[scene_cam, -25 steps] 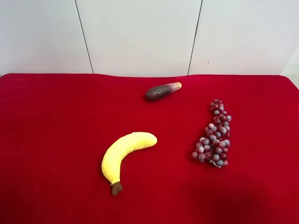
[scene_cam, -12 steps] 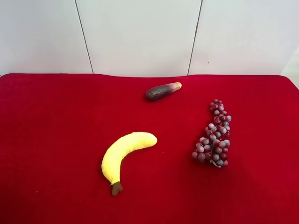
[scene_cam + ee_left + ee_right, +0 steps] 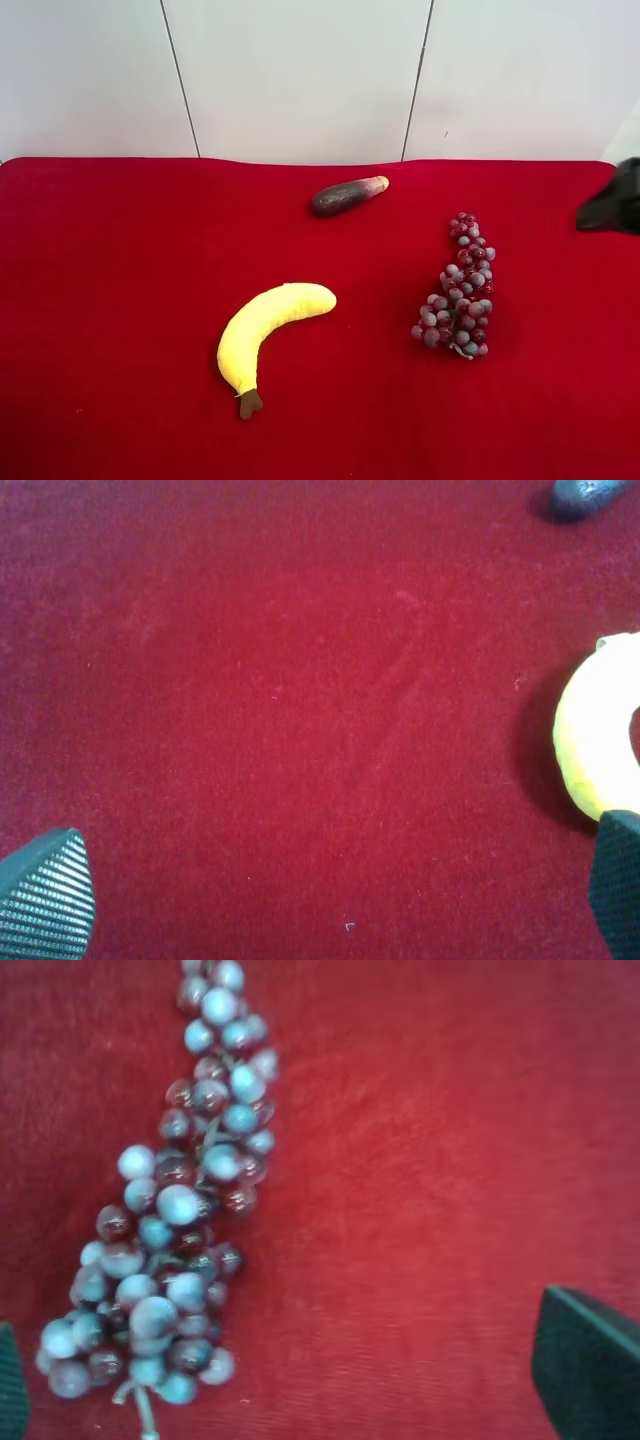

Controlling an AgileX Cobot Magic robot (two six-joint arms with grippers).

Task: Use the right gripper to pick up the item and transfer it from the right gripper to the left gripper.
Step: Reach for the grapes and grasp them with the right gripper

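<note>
Change: right arm has just poked in over the red table's side edge, so the pick-up is starting | right gripper: jaws wide apart, empty, over the grapes | grapes: near that edge, untouched | left gripper: wide apart, empty, by the banana

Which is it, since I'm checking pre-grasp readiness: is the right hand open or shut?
Open. The right hand's fingertips show at opposite edges of the wrist view, far apart; the grapes lie ungripped on the red cloth.
</note>
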